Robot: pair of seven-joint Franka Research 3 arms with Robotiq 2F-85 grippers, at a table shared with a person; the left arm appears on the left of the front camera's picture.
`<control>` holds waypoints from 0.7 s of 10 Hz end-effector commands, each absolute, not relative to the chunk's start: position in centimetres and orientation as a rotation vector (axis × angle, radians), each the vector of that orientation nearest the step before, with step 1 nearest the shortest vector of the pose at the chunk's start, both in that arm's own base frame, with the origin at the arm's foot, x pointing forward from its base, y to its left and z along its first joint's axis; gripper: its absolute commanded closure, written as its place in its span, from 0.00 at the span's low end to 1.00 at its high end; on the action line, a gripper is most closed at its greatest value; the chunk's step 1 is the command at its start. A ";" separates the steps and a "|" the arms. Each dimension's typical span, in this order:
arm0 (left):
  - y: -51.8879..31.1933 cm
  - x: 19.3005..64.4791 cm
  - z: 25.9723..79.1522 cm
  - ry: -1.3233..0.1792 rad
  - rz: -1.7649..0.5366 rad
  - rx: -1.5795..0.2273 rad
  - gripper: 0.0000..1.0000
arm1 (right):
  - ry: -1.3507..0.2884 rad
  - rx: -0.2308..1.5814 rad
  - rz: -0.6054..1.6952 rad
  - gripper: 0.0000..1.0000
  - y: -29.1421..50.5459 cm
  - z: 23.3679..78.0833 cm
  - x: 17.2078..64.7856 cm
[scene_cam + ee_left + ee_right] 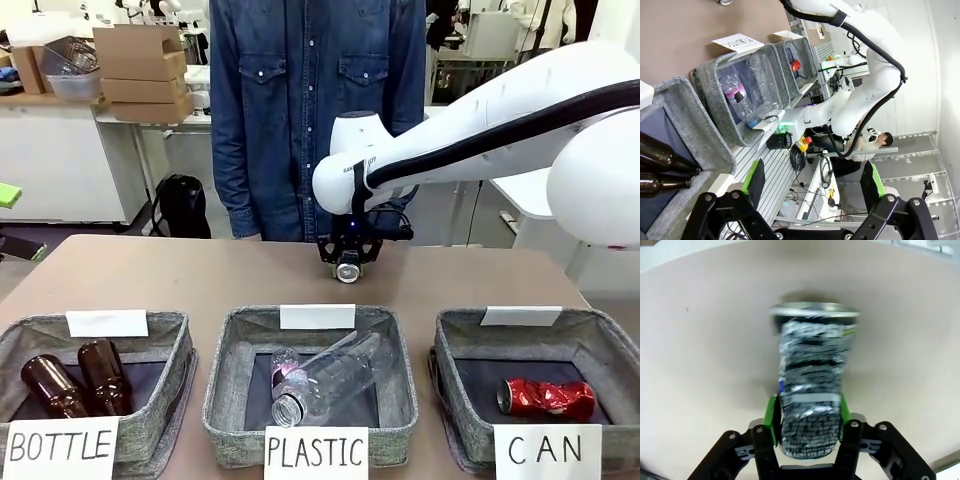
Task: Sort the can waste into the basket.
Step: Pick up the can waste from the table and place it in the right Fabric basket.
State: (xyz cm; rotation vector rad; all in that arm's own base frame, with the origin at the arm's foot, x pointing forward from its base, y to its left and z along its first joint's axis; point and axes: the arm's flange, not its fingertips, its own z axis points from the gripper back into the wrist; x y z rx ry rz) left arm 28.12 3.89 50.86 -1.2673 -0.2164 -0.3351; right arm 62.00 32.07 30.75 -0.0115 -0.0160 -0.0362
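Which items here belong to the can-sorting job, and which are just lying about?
Job items:
black-and-blue can, clamped between the right gripper pads
red can, lying in the CAN basket

Just lying about:
PLASTIC basket with clear bottles
BOTTLE basket with two brown bottles
left gripper, open, holding nothing

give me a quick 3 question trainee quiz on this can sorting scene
1. True or false: the red can already lies in the CAN basket.
2. What does the right gripper hold? A) a brown bottle B) the black can C) nothing
3. Fill in: the left gripper is ____.

Key: 1 true; 2 B; 3 open
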 end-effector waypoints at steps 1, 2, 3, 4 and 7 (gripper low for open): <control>3.8 27.9 51.0 -0.210 -0.332 -1.271 0.00 | -0.050 -0.050 -0.067 1.00 31.9 30.7 61.5; 3.8 27.9 51.0 -0.210 -0.332 -1.271 0.00 | -0.053 -0.044 -0.055 0.95 31.8 30.6 61.5; 3.8 27.9 51.0 -0.210 -0.332 -1.271 0.00 | -0.054 -0.051 -0.055 1.00 31.8 30.6 61.5; 3.8 27.9 51.0 -0.210 -0.332 -1.271 0.00 | -0.063 -0.041 -0.060 1.00 31.7 30.7 61.5; 3.8 27.9 51.0 -0.210 -0.332 -1.271 0.00 | -0.083 -0.017 -0.045 1.00 30.2 32.3 60.6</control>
